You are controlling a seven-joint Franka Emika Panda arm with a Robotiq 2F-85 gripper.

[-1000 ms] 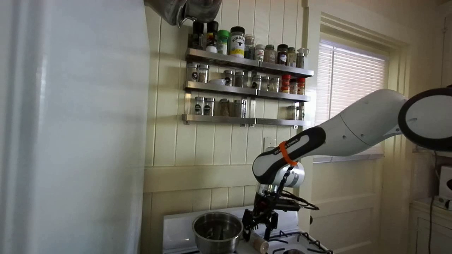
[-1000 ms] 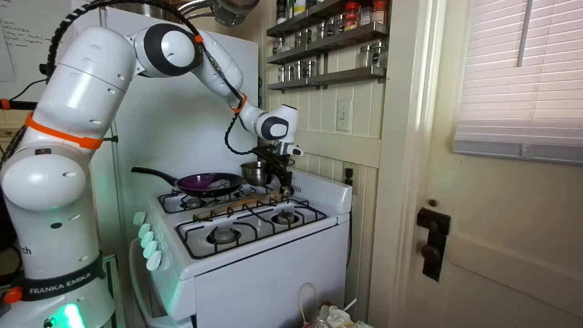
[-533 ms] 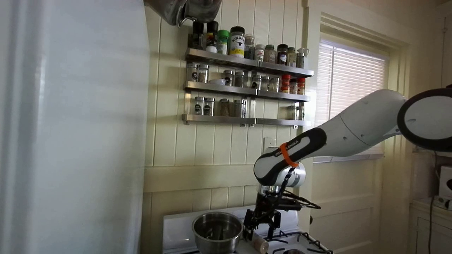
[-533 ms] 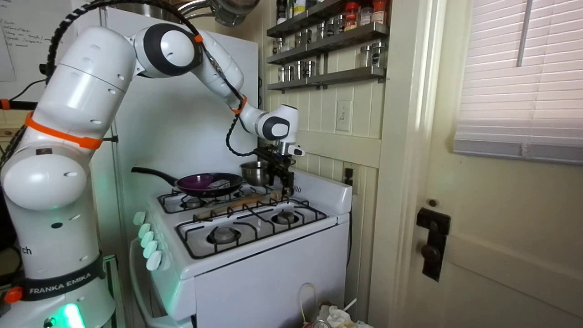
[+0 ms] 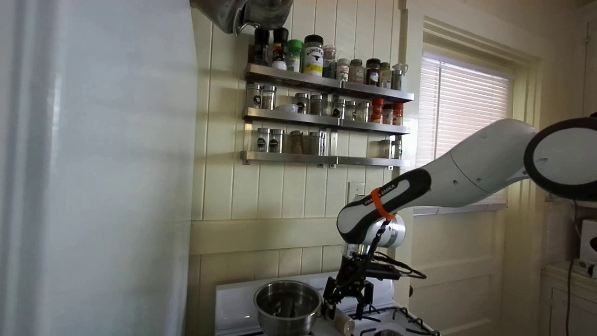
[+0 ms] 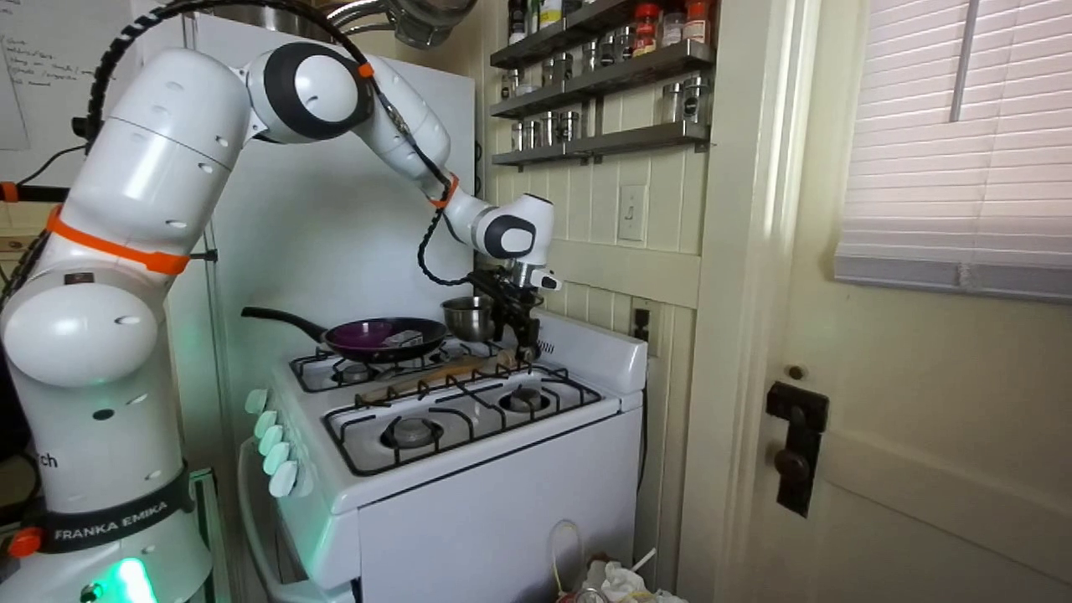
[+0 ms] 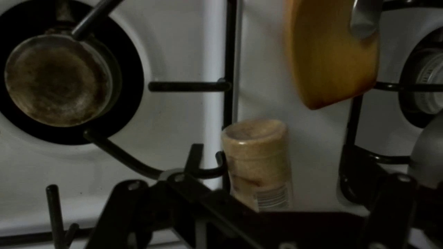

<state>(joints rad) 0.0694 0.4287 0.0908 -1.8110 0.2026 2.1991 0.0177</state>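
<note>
Leftmost on my feeds, in an exterior view, sits the dark skillet [image 6: 377,355]; next comes the steel pot [image 5: 282,324], just beside my pincer [image 5: 344,312]; the pincer stands wide, a finger to either side of a clear spice jar [image 7: 258,162], and I can't tell whether either one touches it; the jar lies on its side on the stove top [image 7: 311,145], between the grates [image 7: 187,86], near the blade of a wooden spatula [image 7: 332,52]; over the last second I have shifted the pincer slightly rightward, while the jar lies just where it did; since it didn't follow, I judge I have no hold on it; furthest right, past the pincer, is the rear burner [image 5: 388,333].
</note>
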